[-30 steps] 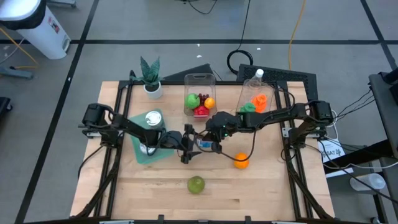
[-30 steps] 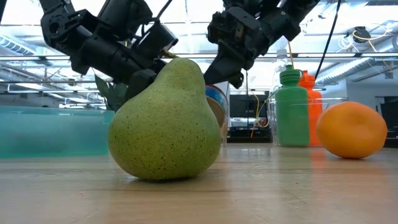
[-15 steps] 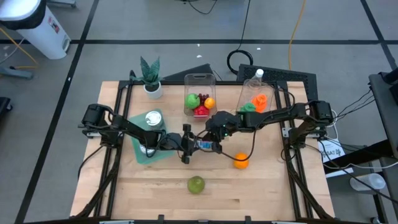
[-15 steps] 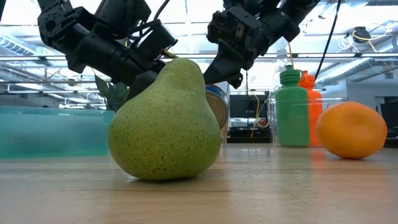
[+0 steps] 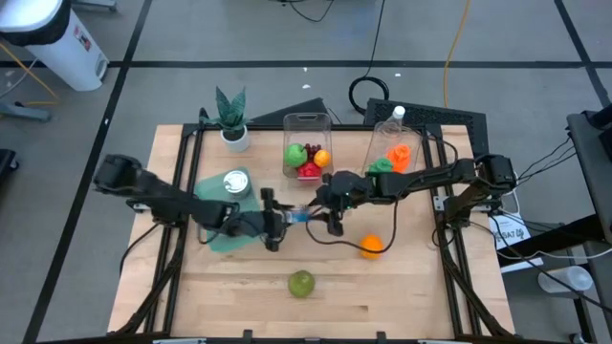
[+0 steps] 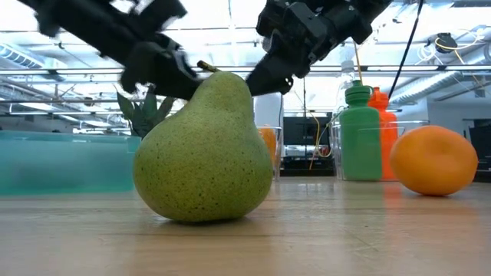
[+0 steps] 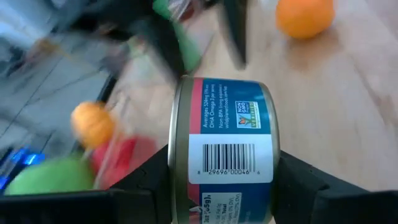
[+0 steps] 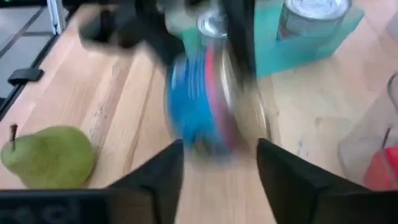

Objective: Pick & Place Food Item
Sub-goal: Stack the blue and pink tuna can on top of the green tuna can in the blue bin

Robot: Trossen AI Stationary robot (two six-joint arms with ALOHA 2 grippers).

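Observation:
A blue-labelled can (image 7: 227,149) hangs over the table's middle, with my left gripper (image 5: 273,222) shut on it. In the right wrist view the can (image 8: 205,112) is a blur just ahead of my right gripper (image 8: 217,168). That gripper's fingers stand open and I see nothing between them. A green pear (image 5: 301,283) stands upright near the front edge. An orange (image 5: 370,247) sits on the table to its right. In the low view the pear (image 6: 203,149) hides the can. My left gripper pinches the can between its two fingers, one on each flat end, beside the rim (image 7: 178,155). The fingers come level from the table's left side. The can lies on its side, barcode toward the wrist camera, lifted clear of the table.
A teal tray (image 5: 215,234) at the left holds a silver can (image 5: 234,182). At the back stand a clear box of fruit (image 5: 307,153), a clear box with green and orange bottles (image 5: 392,155) and a potted plant (image 5: 232,119).
The can has passed from my right gripper to my left one. My left gripper took hold of it, then drew back toward the table's left edge with it. My right gripper has let go and stayed roughly in place.

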